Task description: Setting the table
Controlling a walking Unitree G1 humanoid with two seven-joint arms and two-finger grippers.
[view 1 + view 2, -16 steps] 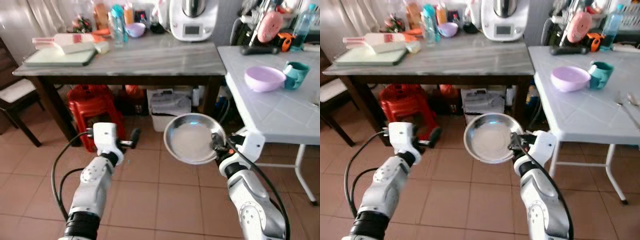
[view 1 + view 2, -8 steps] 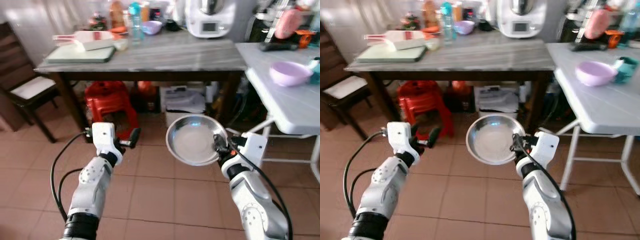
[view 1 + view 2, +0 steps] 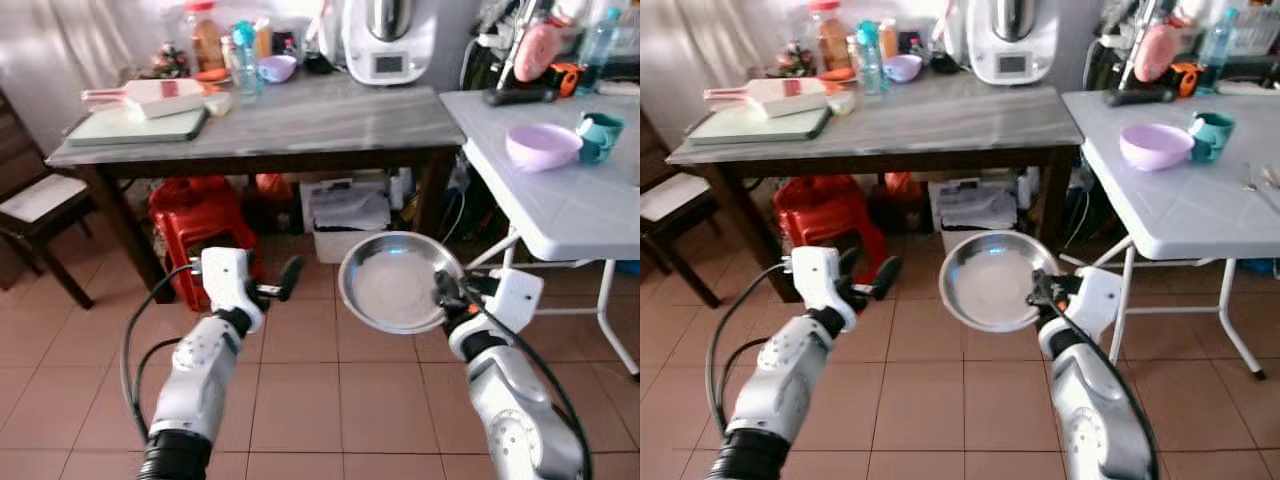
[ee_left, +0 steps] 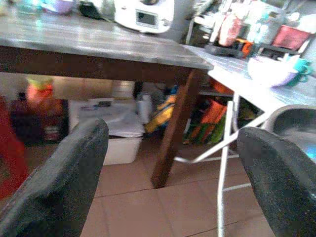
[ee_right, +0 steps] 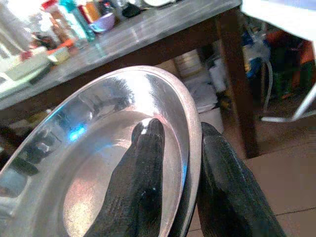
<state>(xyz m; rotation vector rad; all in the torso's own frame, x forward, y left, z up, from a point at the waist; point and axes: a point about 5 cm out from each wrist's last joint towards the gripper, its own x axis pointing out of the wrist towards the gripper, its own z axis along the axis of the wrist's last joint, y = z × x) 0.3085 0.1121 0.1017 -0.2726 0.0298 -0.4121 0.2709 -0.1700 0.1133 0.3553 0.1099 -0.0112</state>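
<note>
Camera panned back right | right gripper (image 3: 447, 291) still pinches one steel plate (image 3: 392, 284)

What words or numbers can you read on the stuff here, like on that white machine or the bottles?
None can be read.
White machine on the grey table: its small screen is too blurred to read.
Bottles at the back: labels too small and blurred.
Box under the table: no print can be made out.
Steel plate in the right hand: no writing shows.
</note>
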